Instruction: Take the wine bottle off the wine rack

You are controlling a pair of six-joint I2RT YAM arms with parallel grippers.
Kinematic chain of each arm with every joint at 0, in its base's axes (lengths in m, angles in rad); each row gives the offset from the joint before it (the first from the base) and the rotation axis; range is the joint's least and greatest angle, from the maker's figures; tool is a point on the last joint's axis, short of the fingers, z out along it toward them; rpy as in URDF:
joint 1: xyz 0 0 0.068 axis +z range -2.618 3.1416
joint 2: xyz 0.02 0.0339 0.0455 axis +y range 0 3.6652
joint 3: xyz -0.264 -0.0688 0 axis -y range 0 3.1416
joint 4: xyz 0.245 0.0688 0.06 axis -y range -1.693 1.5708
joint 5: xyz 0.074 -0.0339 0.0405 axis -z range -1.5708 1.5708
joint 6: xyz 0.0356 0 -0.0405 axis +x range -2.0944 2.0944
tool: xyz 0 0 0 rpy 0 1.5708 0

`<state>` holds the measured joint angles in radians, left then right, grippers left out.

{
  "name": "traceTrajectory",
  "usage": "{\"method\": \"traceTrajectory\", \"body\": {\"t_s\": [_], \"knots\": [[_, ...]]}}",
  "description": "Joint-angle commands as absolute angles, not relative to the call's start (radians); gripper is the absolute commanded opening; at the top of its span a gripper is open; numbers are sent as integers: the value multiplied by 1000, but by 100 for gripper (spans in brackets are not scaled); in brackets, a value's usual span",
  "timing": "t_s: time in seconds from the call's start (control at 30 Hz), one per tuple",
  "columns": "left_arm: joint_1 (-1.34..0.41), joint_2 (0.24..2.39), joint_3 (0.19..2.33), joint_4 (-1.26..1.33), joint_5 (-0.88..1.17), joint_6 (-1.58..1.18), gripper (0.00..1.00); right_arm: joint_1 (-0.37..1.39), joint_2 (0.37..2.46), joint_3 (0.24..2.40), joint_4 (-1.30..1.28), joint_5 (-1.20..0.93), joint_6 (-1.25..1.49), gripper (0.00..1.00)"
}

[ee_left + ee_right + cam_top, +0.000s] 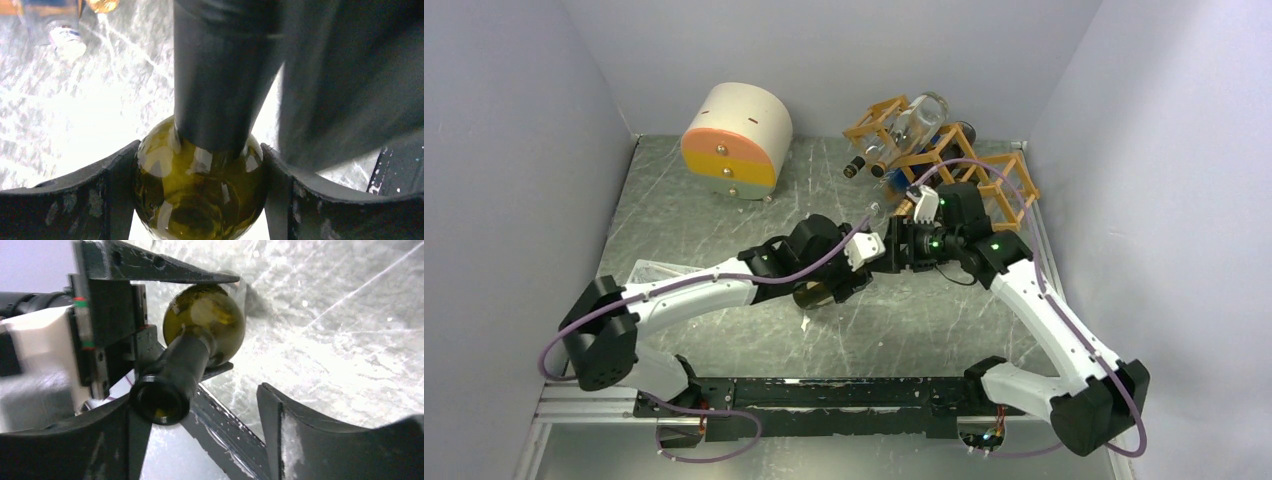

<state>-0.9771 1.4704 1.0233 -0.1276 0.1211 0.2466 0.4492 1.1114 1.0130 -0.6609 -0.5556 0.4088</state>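
The wine bottle [200, 190], olive-green glass with a dark neck, is off the wine rack [944, 155] and hangs over the table's middle. My left gripper [200, 146] is shut on its round body, one finger pressed against each side. In the top view the bottle [814, 293] shows dark under the left gripper [849, 265]. My right gripper [195, 397] is open around the neck. The bottle's mouth [160, 402] lies against its left finger, and the right finger stands well apart. The right gripper [902, 245] faces the left one from the rack side.
The orange-tan lattice rack at the back right still carries other bottles, among them a clear one [919, 120]. A cream and orange cylinder [736, 140] stands at the back left. Pale walls close in three sides. A clear plastic piece [649, 275] lies by the left arm.
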Motion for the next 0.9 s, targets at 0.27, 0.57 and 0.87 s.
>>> {"method": "traceTrajectory", "body": {"t_s": [0.27,0.57,0.87], "knots": [[-822,1227,937,28,11,60,7,452,941,1303,-794,-166,428,94],[-507,1172,929,194,-341,-181,7,452,831,1260,-824,-22,425,96],[-322,1353,1014,257,-469,-227,7,452,827,1251,-844,0,427,96]]}}
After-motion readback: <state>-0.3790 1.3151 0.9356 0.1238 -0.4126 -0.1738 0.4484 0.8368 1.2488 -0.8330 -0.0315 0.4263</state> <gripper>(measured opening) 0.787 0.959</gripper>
